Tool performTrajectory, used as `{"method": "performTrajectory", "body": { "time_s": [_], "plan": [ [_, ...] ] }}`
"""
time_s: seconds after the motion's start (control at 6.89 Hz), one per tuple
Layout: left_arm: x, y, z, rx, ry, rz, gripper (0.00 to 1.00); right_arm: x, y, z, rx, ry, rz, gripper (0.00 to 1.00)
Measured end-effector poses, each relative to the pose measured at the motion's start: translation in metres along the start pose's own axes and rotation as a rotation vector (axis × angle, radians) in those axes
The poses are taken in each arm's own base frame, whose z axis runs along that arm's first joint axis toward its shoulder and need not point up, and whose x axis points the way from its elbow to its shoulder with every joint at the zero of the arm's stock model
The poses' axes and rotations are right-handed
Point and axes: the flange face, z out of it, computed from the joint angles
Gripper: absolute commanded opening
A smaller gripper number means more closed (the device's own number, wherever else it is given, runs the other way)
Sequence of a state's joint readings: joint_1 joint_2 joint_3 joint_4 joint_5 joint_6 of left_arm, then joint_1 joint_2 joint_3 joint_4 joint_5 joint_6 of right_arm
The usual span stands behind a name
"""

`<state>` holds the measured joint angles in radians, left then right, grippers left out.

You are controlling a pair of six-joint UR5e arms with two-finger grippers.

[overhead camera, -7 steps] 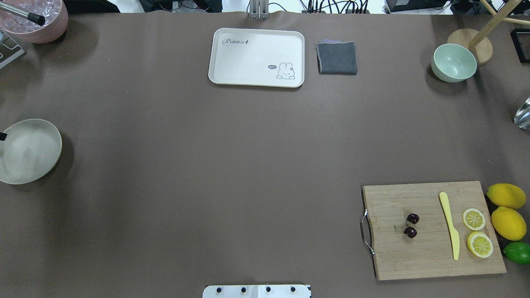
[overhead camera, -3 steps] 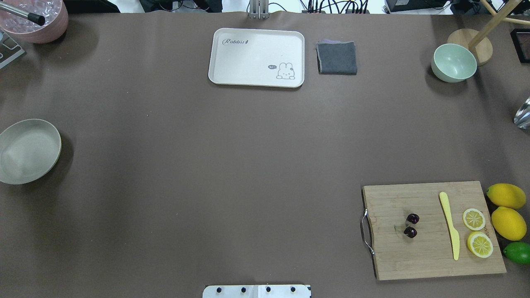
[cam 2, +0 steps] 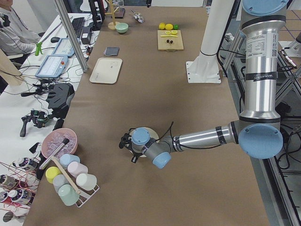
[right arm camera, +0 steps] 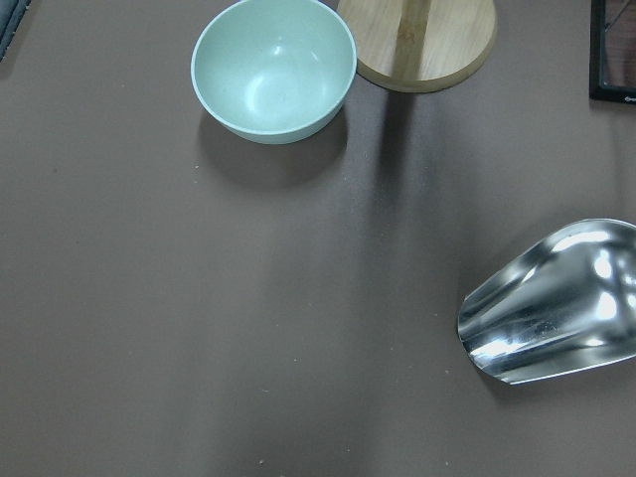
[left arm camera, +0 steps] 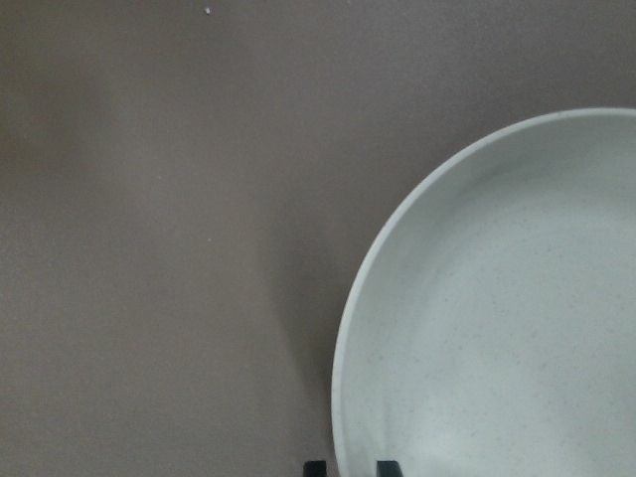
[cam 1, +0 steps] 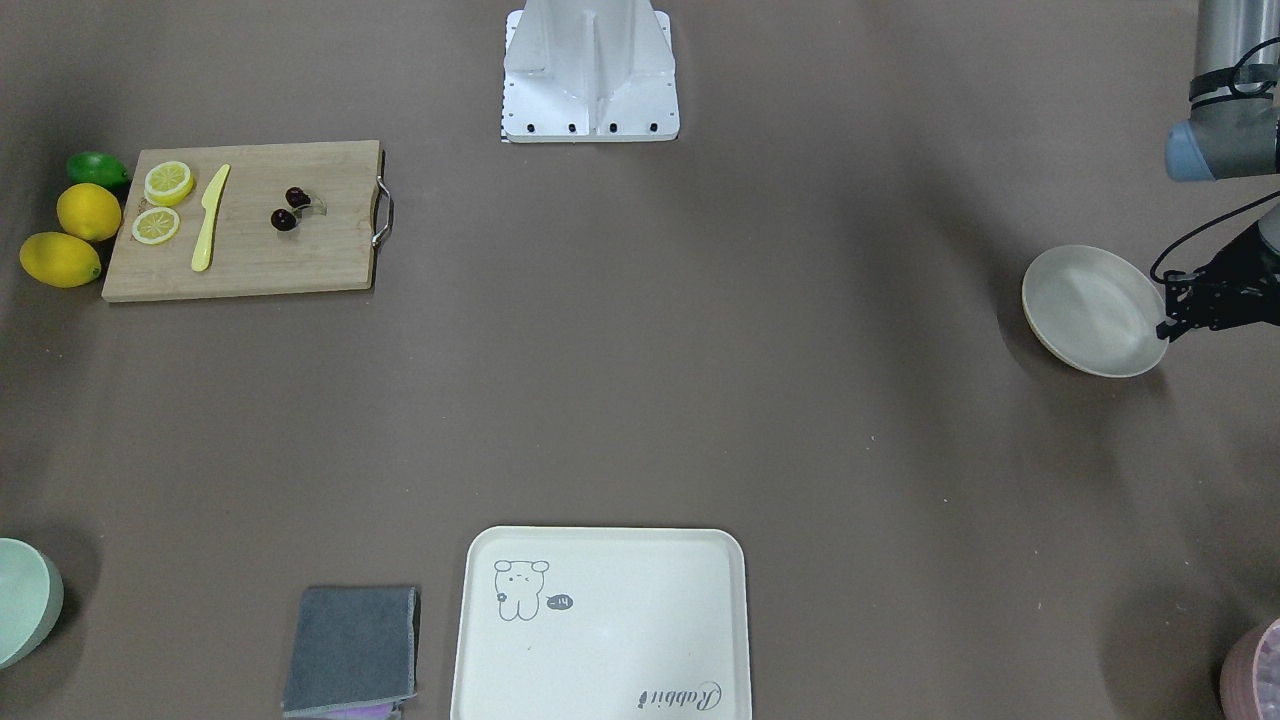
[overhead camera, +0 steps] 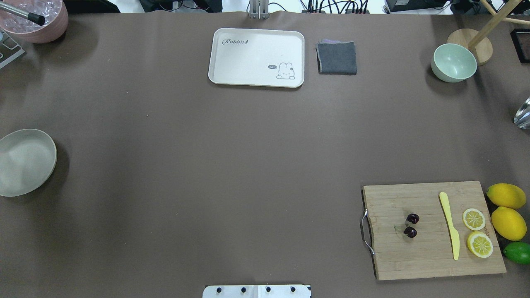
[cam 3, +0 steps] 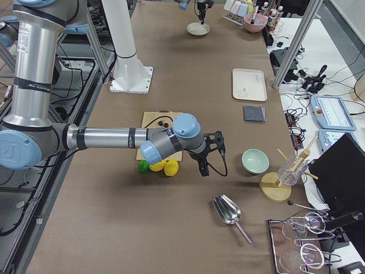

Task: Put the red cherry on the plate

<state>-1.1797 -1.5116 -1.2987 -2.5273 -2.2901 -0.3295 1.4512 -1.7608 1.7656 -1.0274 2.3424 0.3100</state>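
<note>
The red cherry [overhead camera: 411, 225], two dark cherries on pale stems, lies on the wooden cutting board [overhead camera: 414, 260] at the near right; it also shows in the front view as the cherry [cam 1: 290, 208]. The round cream plate [overhead camera: 25, 162] is at the table's far left edge. My left gripper [cam 1: 1166, 325] is shut on the plate's [cam 1: 1093, 310] outer rim. In the left wrist view its two fingertips [left arm camera: 314, 467] straddle that rim. My right gripper [cam 3: 208, 154] hovers beyond the lemons, far from the cherry. It shows in the right side view, wide open.
On the board lie a yellow knife [overhead camera: 449, 225] and two lemon slices [overhead camera: 476, 231], with lemons [overhead camera: 507, 209] and a lime [overhead camera: 517, 252] beside it. At the back are a rabbit tray [overhead camera: 256, 57], a grey cloth [overhead camera: 337, 58] and a mint bowl [overhead camera: 454, 62]. A metal scoop [right arm camera: 556, 308] lies at the right.
The plate has shifted toward the robot's side and slightly left in the overhead view. The black fingertip seen at its left edge has left that view. The cherry has not moved.
</note>
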Motion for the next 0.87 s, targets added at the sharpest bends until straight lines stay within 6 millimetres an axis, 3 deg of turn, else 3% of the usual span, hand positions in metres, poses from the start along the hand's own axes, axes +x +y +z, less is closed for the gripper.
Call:
{"method": "performTrajectory", "body": {
  "time_s": [0.15,0.44,0.73,0.87],
  "plan": [
    [0.011,-0.011,-0.006,0.026,0.024,0.006,0.0,0.0,0.001,0.0,-0.001,0.0,0.0,1.0],
    [0.06,-0.044,-0.038,0.073,0.142,-0.064,0.0,0.001,0.003,0.0,-0.002,0.001,0.002,1.0],
    [0.144,-0.084,-0.07,0.115,0.25,-0.145,0.0,0.001,0.004,0.0,-0.002,0.001,0.003,1.0],
    [0.196,-0.11,-0.068,0.121,0.296,-0.194,0.0,0.001,0.004,0.0,-0.001,0.002,0.003,1.0]
  ]
}}
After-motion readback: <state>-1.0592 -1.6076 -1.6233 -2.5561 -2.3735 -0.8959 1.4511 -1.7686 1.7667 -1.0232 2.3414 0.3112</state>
